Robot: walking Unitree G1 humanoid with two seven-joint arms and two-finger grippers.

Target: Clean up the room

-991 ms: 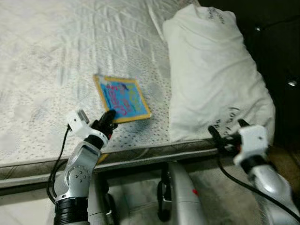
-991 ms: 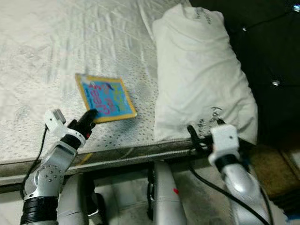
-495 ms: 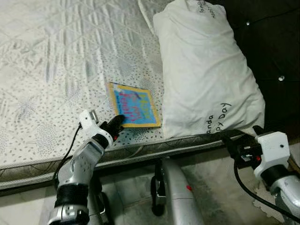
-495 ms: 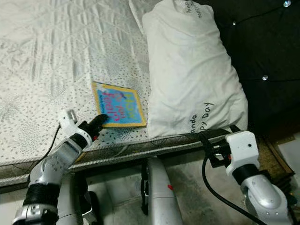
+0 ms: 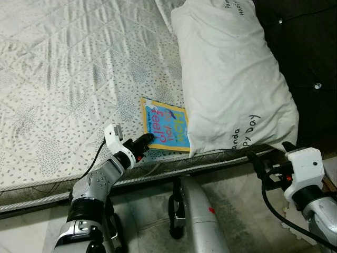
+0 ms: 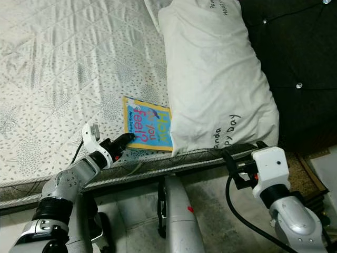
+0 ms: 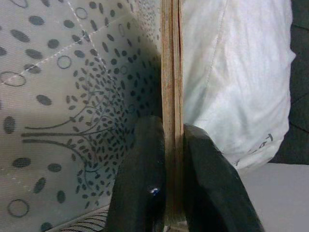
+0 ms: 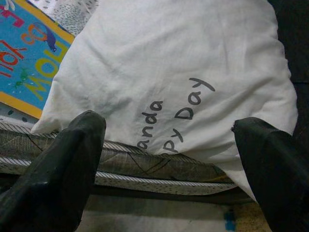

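A thin blue picture book (image 5: 167,127) with a yellow border lies near the bed's front edge, its far side against the white pillow (image 5: 231,74). My left gripper (image 5: 144,143) is shut on the book's near corner; in the left wrist view both black fingers (image 7: 142,179) pinch the book's edge (image 7: 170,72). My right gripper (image 5: 268,161) stands open just off the bed's edge, below the pillow's near end, with nothing between its fingers (image 8: 72,159). The pillow (image 8: 178,72) carries dark handwritten lettering.
The bed (image 5: 63,79) has a white quilted cover with grey speckled print and a piped mattress edge (image 5: 158,174). A dark studded headboard (image 5: 305,47) rises behind the pillow. Pale floor (image 5: 237,221) lies below, with my own body between the arms.
The view has shifted. The book has slid toward the pillow, held by my left gripper, and now rests against it. The right gripper stays near the bed's edge.
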